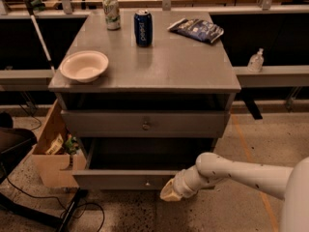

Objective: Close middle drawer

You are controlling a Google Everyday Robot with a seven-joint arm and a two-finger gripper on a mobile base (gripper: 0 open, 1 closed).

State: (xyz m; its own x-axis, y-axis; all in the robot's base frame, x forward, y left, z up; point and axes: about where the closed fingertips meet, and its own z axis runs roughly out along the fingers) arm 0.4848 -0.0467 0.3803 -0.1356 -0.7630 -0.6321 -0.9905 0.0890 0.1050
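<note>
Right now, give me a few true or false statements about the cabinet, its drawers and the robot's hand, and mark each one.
1. The middle drawer is pulled out. True.
2. The hand hovers over the cabinet top. False: it is low, by the middle drawer's front, right of its knob.
3. A blue can stands upright on the cabinet top. True.
4. The snack bag lies inside the white bowl. False: the bag lies at the top's back right, and the bowl sits at its front left.
</note>
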